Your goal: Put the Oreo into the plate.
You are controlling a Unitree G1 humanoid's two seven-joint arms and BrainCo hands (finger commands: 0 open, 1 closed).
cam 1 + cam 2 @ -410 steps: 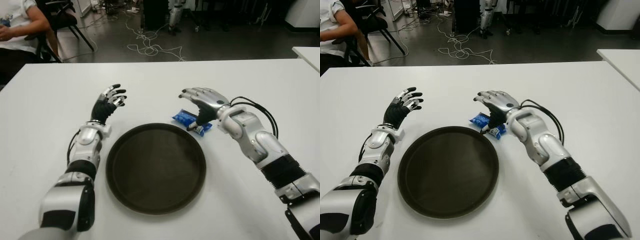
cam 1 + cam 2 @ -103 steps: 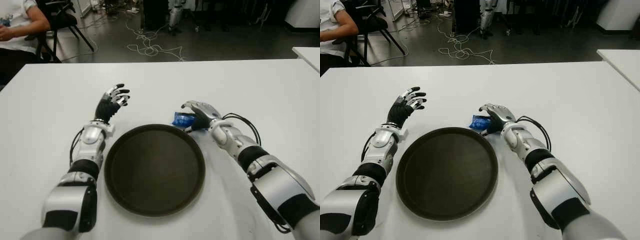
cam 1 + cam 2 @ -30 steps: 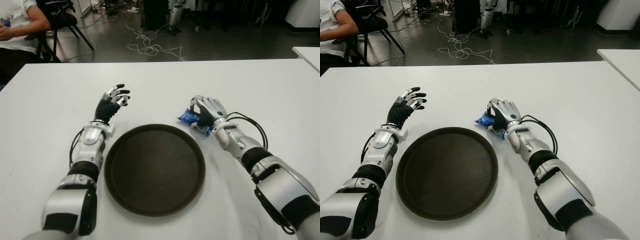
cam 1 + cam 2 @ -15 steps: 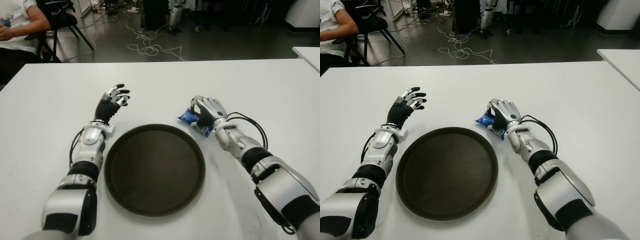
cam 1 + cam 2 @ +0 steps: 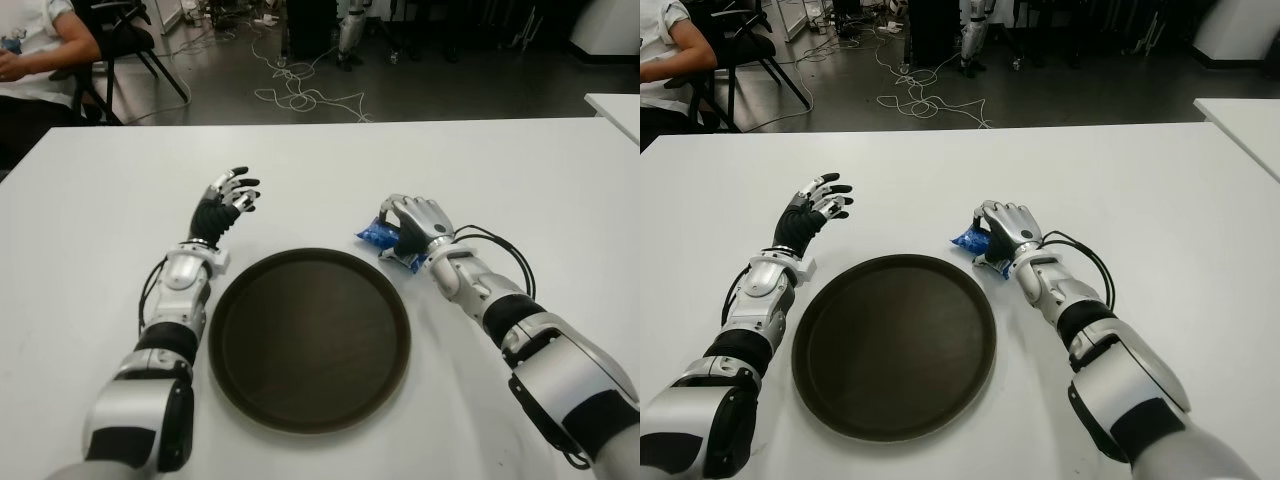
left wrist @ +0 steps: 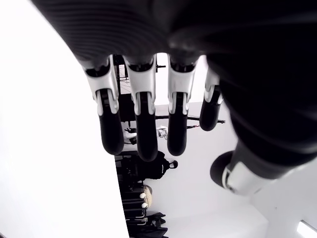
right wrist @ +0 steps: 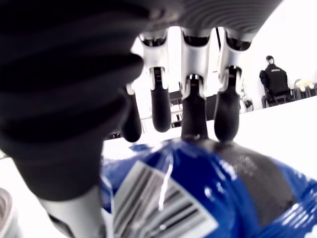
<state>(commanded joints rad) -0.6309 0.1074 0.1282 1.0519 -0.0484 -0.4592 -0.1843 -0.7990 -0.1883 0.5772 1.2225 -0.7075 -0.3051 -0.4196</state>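
the oreo packet (image 5: 384,236), a blue wrapper with a white barcode panel, sits in the grip of the right hand (image 5: 413,228), just beyond the far right edge of the plate (image 5: 309,338) and not inside it. the right wrist view shows the fingers (image 7: 192,111) curled down over the top of the wrapper with the thumb alongside it, so the hand is closed around the packet. from the eye views it cannot be told whether the packet is lifted clear of the table (image 5: 520,180) or touching it. one end of the wrapper sticks out past the fingers toward the robot's left, the other shows under the heel of the hand. the plate is a round, dark brown tray with a low rim, lying flat on the white table directly in front of the robot, with nothing on it. the left hand (image 5: 224,203) shows beyond the far left edge of the plate, apart from it, palm raised and fingers spread loosely, holding nothing; its wrist view shows the fingers (image 6: 141,123) extended and relaxed. past the far edge of the table lies a dark floor with loose cables (image 5: 300,98), and a seated person (image 5: 35,62) is partly visible at the upper left corner beside a chair (image 5: 128,39).
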